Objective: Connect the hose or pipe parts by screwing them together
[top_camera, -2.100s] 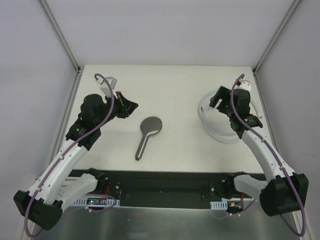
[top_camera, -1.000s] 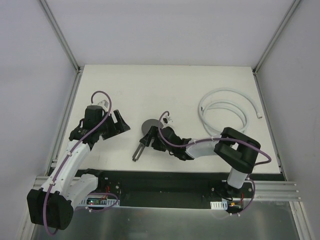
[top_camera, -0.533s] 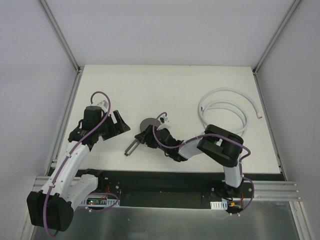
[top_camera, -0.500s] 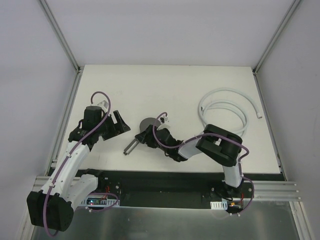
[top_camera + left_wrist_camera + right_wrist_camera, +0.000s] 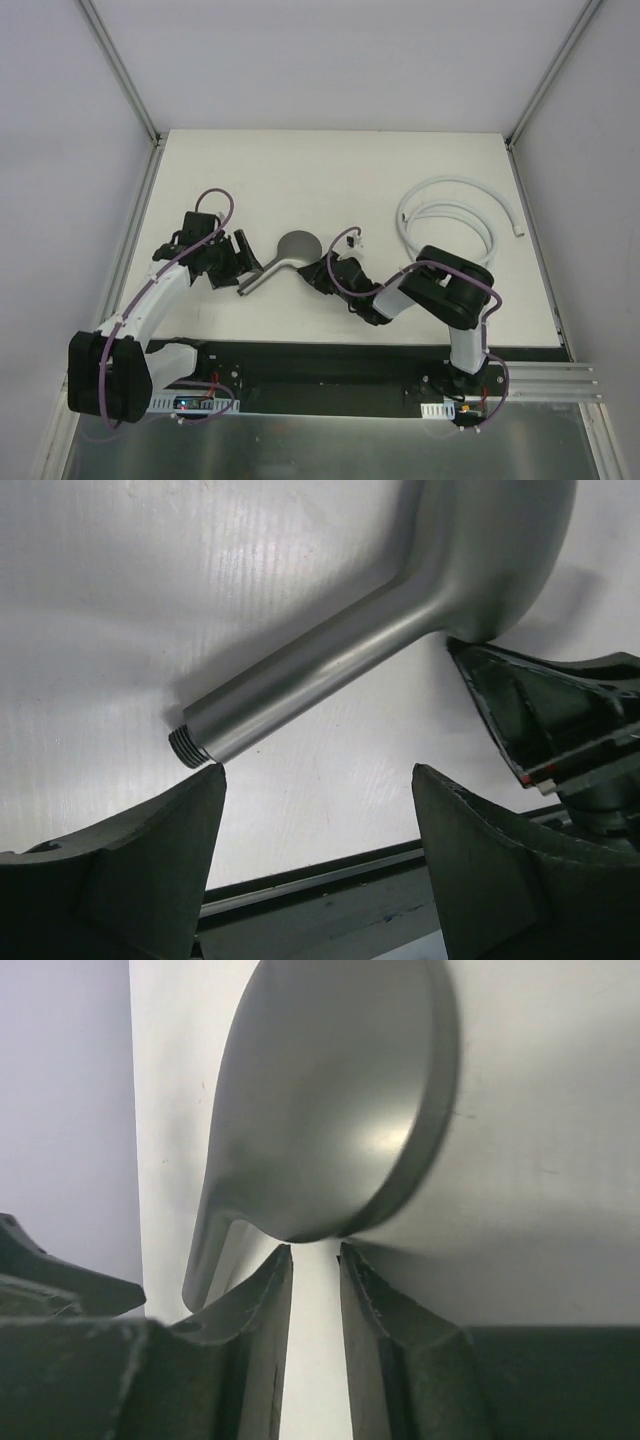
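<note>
The dark grey shower head (image 5: 298,244) lies mid-table, its straight handle running down-left to a threaded end (image 5: 183,746). My left gripper (image 5: 238,272) stands open at that end. In the left wrist view (image 5: 315,770) the handle lies just beyond the fingertips, with the left fingertip (image 5: 212,776) almost touching the thread. My right gripper (image 5: 318,270) is at the head's near right rim. In the right wrist view (image 5: 315,1248) its jaws stand a narrow gap apart, tips against the head's (image 5: 320,1110) edge. Whether they pinch it does not show. The pale coiled hose (image 5: 449,181) lies apart at the right.
A black rail (image 5: 330,355) runs along the table's near edge, close under both grippers. Pale walls and metal posts (image 5: 125,75) enclose the table on three sides. My right gripper's dark fingers (image 5: 550,720) show beside the head in the left wrist view.
The right gripper drew back from over the handle to the head's rim and its jaws narrowed. The shower head swung, handle end leftward. The left gripper came in to that end.
</note>
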Available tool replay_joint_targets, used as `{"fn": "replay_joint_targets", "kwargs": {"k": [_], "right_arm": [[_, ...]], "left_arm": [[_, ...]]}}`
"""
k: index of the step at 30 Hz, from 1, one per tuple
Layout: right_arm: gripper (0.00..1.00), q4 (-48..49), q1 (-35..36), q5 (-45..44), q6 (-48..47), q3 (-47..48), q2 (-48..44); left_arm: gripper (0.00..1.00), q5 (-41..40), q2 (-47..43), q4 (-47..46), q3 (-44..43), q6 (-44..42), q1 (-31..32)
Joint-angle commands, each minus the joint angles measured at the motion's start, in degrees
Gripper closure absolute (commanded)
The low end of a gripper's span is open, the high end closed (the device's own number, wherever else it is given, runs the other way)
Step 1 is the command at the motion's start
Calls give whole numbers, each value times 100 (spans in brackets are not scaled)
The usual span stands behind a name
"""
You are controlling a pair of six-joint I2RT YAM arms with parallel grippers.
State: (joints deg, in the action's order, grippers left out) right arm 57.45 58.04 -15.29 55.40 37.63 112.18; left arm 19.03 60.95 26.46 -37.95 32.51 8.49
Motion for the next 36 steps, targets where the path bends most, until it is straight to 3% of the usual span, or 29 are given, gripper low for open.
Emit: {"fn": "replay_joint_targets", "kwargs": {"k": [1, 7, 10, 16, 23, 28, 36], "right_arm": [[66, -120, -91, -177, -81, -431, -511], [49, -129, -153, 17, -547, -888, -1302], [41, -94, -188, -62, -732, -1221, -1715], [37, 73, -381, -185, -978, -2021, -2725], [36, -163, -627, -343, -1338, -2918, -3992], [36, -577, -698, -475, -1575, -3138, -4713], [35, -1201, -724, -651, -1725, -3244, -5408]], "left_arm": [[25, -24, 626, -35, -615, -367, -58], [24, 549, 1839, 148, -1415, -1483, -32], [24, 304, 2297, 535, -1793, -2020, 170], [23, -426, 2729, 738, -1953, -2486, 908], [26, -549, 3089, 694, -1944, -2258, 1444], [34, -435, 3476, 571, -2014, -1898, 1866], [42, -1515, 3740, 440, -2356, -1353, 2411]]}}
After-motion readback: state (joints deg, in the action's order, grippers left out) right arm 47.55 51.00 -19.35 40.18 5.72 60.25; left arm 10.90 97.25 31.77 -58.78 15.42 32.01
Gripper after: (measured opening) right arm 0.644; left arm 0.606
